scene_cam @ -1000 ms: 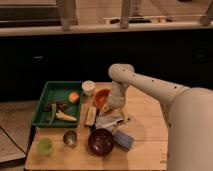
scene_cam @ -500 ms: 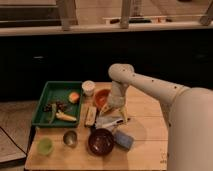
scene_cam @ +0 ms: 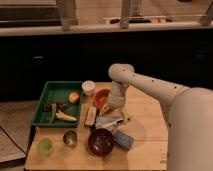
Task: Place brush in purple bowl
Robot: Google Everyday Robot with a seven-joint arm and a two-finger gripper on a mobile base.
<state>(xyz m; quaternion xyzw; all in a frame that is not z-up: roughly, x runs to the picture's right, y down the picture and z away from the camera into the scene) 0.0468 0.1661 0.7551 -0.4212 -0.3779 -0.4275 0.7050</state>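
The purple bowl [scene_cam: 101,141] is round, glossy and dark, and stands near the front edge of the wooden table [scene_cam: 147,125]. Just behind it lies a pale, long thing that I take for the brush [scene_cam: 110,121]. My gripper [scene_cam: 116,113] hangs from the white arm directly over the brush's far end, fingers spread and pointing down, close to the table. It holds nothing. The arm hides part of the orange bowl [scene_cam: 102,96] behind it.
A green tray [scene_cam: 57,91] with food items sits at the left. A white cup [scene_cam: 88,87], a tan block [scene_cam: 90,115], a small steel cup [scene_cam: 70,138], a green cup [scene_cam: 45,145] and a blue item [scene_cam: 123,140] stand around the bowl.
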